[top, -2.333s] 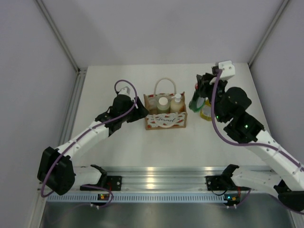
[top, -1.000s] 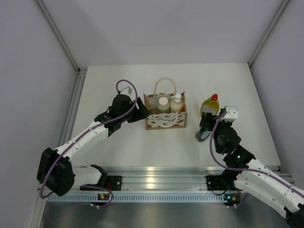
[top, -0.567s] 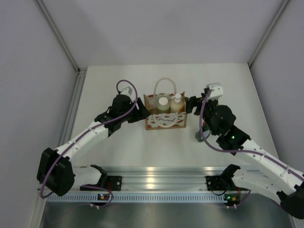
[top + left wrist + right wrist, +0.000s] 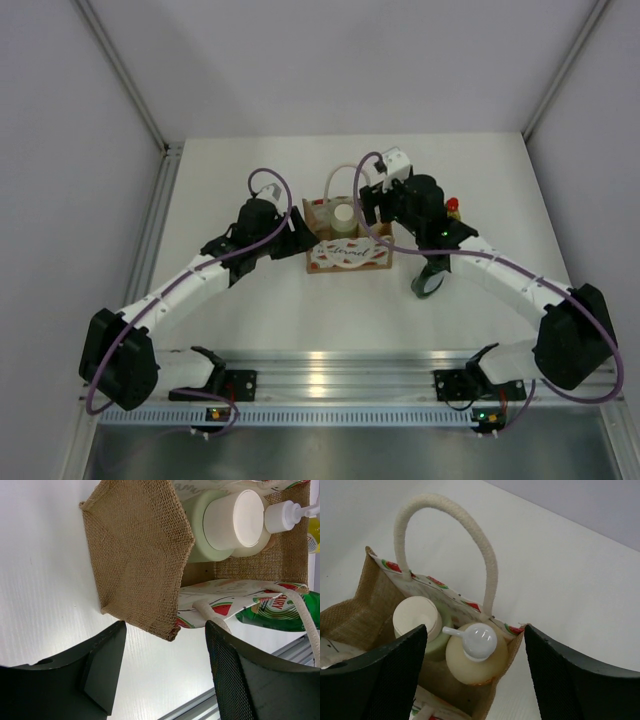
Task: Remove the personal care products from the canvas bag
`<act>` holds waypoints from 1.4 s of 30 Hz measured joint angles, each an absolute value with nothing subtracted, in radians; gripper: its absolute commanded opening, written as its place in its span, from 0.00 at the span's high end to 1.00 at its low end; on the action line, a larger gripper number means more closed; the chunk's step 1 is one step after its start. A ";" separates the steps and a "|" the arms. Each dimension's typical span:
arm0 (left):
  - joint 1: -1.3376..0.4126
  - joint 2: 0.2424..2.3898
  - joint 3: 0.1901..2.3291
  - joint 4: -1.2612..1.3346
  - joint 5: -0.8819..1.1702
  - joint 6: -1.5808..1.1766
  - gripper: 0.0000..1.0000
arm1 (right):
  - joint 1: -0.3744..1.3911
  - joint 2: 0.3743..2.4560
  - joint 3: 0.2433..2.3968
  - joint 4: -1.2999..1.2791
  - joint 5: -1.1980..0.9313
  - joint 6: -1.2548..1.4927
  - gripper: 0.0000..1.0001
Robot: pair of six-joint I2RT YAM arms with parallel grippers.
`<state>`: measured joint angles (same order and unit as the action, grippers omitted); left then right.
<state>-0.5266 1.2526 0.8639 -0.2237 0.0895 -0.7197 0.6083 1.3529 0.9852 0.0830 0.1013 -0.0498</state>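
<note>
The tan canvas bag (image 4: pixel 345 252) stands mid-table with two of the personal care products inside. These are a pale green bottle with a white cap (image 4: pixel 417 622) and a peach bottle with a white pump (image 4: pixel 477 652). My right gripper (image 4: pixel 474 640) hangs open over the bag, its fingers on either side of the pump bottle and not touching it. My left gripper (image 4: pixel 165 670) is open at the bag's left end, straddling its upper front corner. Outside the bag are a dark green bottle (image 4: pixel 429 282) and a yellow-green bottle with a red cap (image 4: pixel 452 207), which my right arm mostly hides.
The bag's cream loop handle (image 4: pixel 470 540) arches just behind the pump bottle. An aluminium rail (image 4: pixel 330 375) runs along the near table edge. Grey walls close in the back and sides.
My right arm has swung from the right side of the table to above the bag, leaving the yellow-green bottle standing there. The left arm and the bag have not moved.
</note>
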 measured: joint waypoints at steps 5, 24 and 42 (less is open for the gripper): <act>-0.527 1.253 0.864 -0.224 0.090 -0.708 0.31 | 0.511 1.351 0.989 0.070 -0.062 -0.060 0.23; -0.527 1.255 0.864 -0.224 0.101 -0.704 0.31 | 0.476 1.481 0.989 0.012 -0.279 -0.254 0.38; -0.527 1.259 0.867 -0.224 0.109 -0.701 0.31 | 0.470 1.551 0.922 0.280 -0.299 -0.176 0.55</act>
<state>-0.5266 1.2594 0.8673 -0.2241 0.1085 -0.7006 0.4702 1.5505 0.9218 0.2802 -0.2993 -0.1757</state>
